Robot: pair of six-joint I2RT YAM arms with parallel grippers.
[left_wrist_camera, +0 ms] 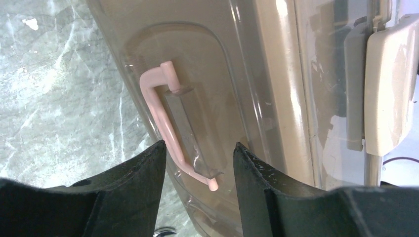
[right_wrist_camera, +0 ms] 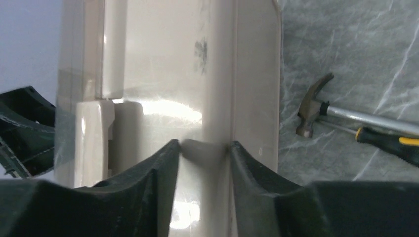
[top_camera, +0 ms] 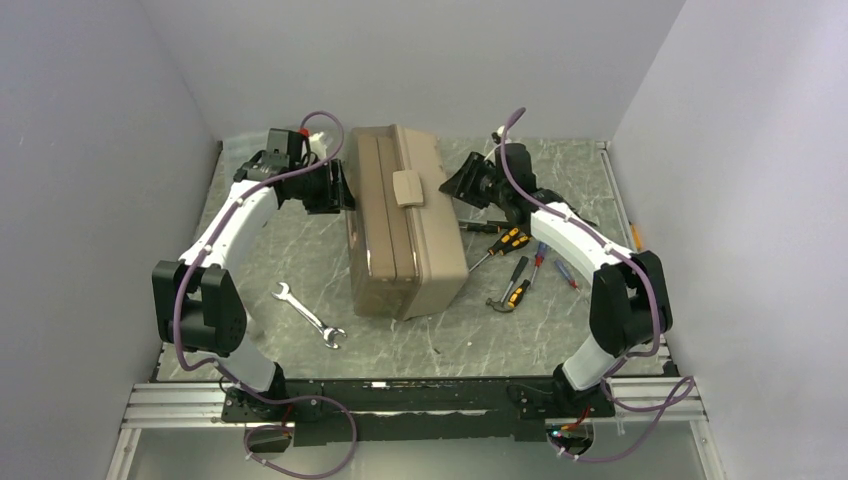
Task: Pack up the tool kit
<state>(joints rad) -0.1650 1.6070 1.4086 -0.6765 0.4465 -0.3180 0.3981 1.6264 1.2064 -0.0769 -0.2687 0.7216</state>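
Observation:
The tan toolbox lies mid-table with its cream latch facing up. Its smoky lid with the pink handle faces my left gripper. That gripper is open, and the handle's lower end sits between its fingers without touching them. My right gripper is at the box's far right edge, jaws part open and holding nothing. A steel wrench lies to the front left. A hammer and black-orange screwdrivers lie to the right.
Small red-handled tools lie among the right-hand tools, close under my right arm. Grey walls close off the table at the back and on both sides. A metal rail runs along the near edge.

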